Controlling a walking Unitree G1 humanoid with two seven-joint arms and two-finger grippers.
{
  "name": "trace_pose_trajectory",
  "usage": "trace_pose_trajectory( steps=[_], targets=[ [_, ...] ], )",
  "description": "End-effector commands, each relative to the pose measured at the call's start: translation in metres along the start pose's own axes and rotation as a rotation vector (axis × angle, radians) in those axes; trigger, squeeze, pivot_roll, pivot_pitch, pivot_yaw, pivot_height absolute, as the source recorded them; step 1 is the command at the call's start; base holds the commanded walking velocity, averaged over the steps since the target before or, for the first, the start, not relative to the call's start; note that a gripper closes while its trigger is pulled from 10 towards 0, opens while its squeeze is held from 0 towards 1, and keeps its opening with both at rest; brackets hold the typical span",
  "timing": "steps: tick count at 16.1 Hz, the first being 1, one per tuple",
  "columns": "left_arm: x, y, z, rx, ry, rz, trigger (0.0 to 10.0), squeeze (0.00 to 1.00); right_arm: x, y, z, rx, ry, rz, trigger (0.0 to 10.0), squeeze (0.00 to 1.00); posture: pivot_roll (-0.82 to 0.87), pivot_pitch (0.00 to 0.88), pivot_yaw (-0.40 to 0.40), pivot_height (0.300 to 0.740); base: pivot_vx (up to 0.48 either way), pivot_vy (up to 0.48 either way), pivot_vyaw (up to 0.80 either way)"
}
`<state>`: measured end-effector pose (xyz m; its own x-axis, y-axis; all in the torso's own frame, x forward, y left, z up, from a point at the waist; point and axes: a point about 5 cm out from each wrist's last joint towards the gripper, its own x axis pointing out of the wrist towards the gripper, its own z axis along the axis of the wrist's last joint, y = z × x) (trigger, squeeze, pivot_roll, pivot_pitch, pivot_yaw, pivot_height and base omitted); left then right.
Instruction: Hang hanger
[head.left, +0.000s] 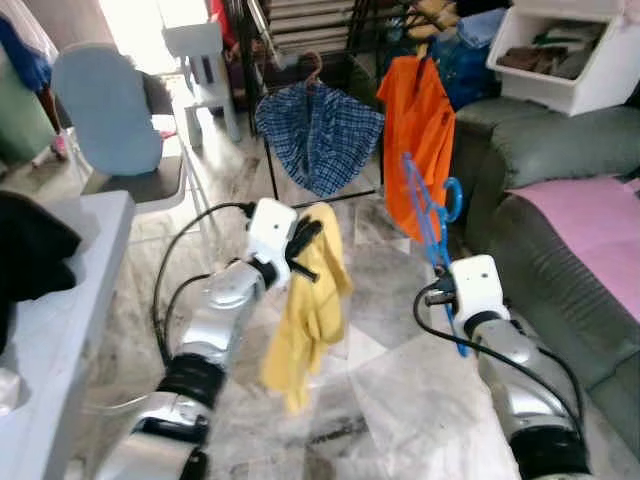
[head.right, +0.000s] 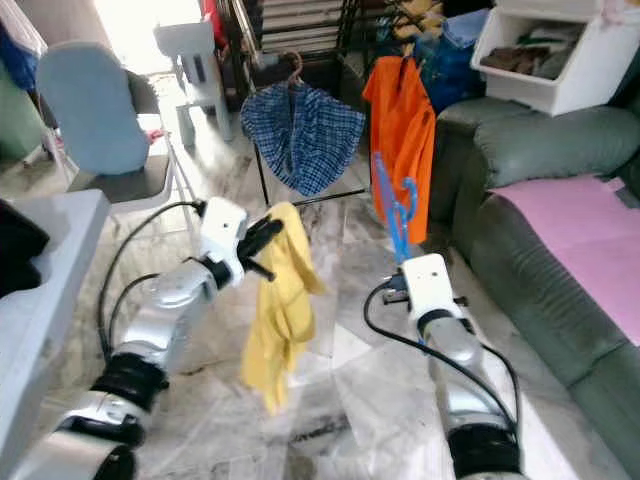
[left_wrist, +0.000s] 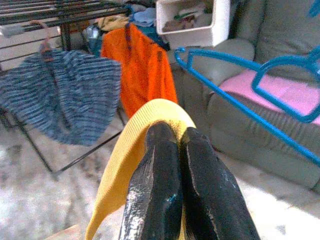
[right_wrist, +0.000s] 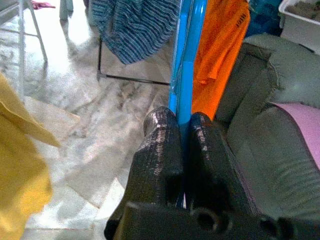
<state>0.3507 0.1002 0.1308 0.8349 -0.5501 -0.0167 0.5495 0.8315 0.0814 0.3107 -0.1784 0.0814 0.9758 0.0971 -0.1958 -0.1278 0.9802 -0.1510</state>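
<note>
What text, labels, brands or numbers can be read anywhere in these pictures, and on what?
None can be read. The orange shirt carries a small dark mark near its shoulder, too blurred to read. The yellow garment, blue hanger, checked cloth and white bin show no lettering.

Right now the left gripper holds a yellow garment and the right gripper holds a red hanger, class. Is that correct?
Not quite. The hanger in the right gripper is blue, not red, as the right wrist view shows. The left gripper does hold the yellow garment.
</note>
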Motion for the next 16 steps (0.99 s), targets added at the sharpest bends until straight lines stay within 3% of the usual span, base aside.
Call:
trace_pose_trajectory(
  steps=[1,4,6,10,16],
  targets=[
    [0.003,0.001,0.011,0.042,-0.048,0.011,10.0,0.00,0.001,-0.003,0.008,-0.018,-0.022,0.016,10.0,0.00,-0.15,0.000,0.064,0.740,0.000,0.000,0.00],
    [0.003,0.005,0.015,0.085,-0.053,-0.001,10.0,0.00,0.002,-0.010,0.007,-0.036,-0.006,0.027,10.0,0.00,-0.15,0.000,0.064,0.740,0.000,0.000,0.00],
    [0.003,0.006,0.018,0.068,-0.076,-0.008,10.0,0.00,0.004,-0.012,0.007,-0.040,-0.003,0.026,10.0,0.00,-0.15,0.000,0.064,0.740,0.000,0.000,0.00],
    [0.003,-0.002,0.016,0.034,-0.088,-0.026,10.0,0.00,0.005,-0.001,0.007,-0.049,-0.004,0.064,10.0,0.00,-0.15,0.000,0.067,0.740,0.000,0.000,0.00],
    [0.002,-0.003,0.014,0.018,-0.084,-0.033,10.0,0.00,0.003,0.003,0.005,-0.056,0.001,0.078,10.0,0.00,-0.15,0.000,0.070,0.740,0.000,-0.377,0.00]
  ],
)
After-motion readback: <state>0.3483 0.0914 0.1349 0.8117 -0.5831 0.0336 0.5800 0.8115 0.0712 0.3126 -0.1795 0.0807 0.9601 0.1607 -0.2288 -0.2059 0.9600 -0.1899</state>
